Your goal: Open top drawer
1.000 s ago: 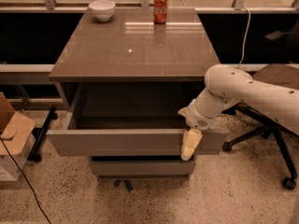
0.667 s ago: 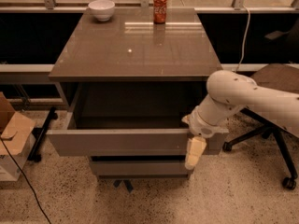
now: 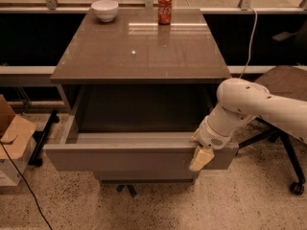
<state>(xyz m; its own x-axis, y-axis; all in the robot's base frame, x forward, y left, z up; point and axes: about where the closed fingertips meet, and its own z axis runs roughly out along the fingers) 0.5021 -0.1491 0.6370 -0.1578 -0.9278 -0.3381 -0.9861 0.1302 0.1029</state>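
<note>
The top drawer stands pulled well out of the grey-taupe cabinet, and its deep grey box is open to view and looks empty. My gripper is at the right end of the drawer front, hooked over its top edge, with a tan tip hanging down the front face. The white arm reaches in from the right. A narrower drawer front shows just below and is closed.
On the cabinet top a white bowl and a red soda can stand at the back. An office chair is at the right. A cardboard box and a floor cable are at the left.
The drawer has slid further out toward the camera. My gripper has moved with it, down and slightly right along the drawer front.
</note>
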